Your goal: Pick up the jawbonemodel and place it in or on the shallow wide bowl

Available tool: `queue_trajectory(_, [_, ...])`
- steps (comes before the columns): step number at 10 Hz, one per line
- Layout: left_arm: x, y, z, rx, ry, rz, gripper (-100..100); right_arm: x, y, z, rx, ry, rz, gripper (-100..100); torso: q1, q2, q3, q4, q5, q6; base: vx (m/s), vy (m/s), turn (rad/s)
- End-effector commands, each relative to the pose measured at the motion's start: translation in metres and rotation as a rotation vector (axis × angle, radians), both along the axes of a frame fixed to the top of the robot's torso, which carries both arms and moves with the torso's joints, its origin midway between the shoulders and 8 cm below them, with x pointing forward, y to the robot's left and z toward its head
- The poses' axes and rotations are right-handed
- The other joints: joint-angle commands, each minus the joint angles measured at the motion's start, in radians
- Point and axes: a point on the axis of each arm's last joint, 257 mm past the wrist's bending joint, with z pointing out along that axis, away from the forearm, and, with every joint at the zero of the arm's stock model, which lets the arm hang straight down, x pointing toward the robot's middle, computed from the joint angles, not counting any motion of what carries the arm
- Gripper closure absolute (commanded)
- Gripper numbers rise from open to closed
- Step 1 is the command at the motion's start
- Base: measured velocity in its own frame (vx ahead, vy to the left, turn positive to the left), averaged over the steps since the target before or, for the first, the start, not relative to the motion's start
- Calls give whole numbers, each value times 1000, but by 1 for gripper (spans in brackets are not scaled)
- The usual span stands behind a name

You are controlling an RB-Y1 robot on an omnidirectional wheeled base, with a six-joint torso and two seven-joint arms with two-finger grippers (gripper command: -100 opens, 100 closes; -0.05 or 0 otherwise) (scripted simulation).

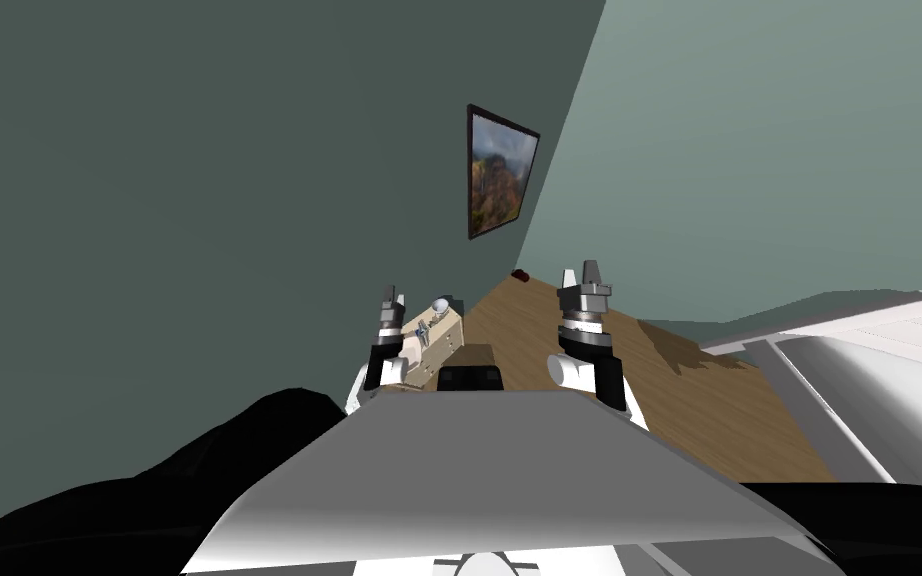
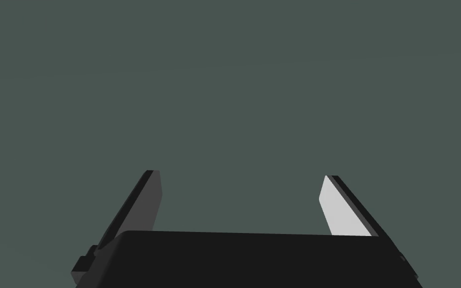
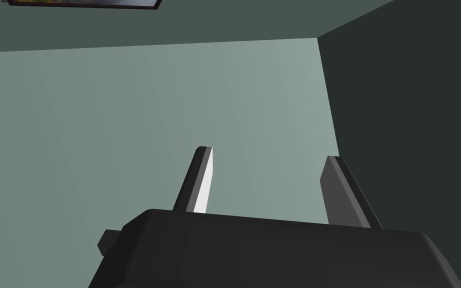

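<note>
Jawbone model: too small to pick out with certainty. A few tiny pale and bluish pieces (image 1: 423, 328) lie on top of a low tan cabinet (image 1: 436, 345), next to a round pale grey thing (image 1: 440, 305) and just beside the left gripper (image 1: 392, 297). A small dark red thing (image 1: 520, 274) sits on the wood floor (image 1: 649, 380) by the wall corner. Both hands are empty and released: the left and the right gripper (image 1: 581, 272) are raised, with fingers spread apart.

No readable text
Nothing could be read anywhere; the framed picture (image 1: 497, 172) bore no legible lettering.
</note>
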Motion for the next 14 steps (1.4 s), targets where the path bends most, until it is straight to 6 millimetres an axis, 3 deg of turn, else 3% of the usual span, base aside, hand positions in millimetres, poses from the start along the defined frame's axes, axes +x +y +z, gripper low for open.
queue_trajectory(1, [9, 3, -14, -18, 39, -3, -100, 0, 0, 0, 0, 0, 0, 0, 0, 0, 0, 0, 0, 0, 12, -11, -33])
queue_trajectory(3, [25, 10, -43, -76, 123, -15, -100, 0, 0, 0, 0, 0, 0, 0, 0, 0, 0, 0, 0, 0, 11, -15, -75])
queue_trajectory(8, [42, 20, -94, -147, 251, -15, -100, 0, 0, 0, 0, 0, 0, 0, 1, 1, 0, 0, 0, 0, 9, -10, -51])
queue_trajectory(9, [48, 24, -112, -183, 303, -16, -100, 0, 0, 0, 0, 0, 0, 0, 1, 1, 0, 0, 0, -1, 10, -8, -68])
queue_trajectory(11, [48, 25, -116, -184, 310, -15, -100, 0, 0, 0, 0, 0, 0, 0, 1, 1, 0, 0, 0, 0, 4, -3, -20])
queue_trajectory(14, [59, 33, -157, -260, 421, -11, -100, 0, 0, 0, 0, 0, 0, 0, 1, 1, 0, 0, 0, 0, 8, -8, -62])
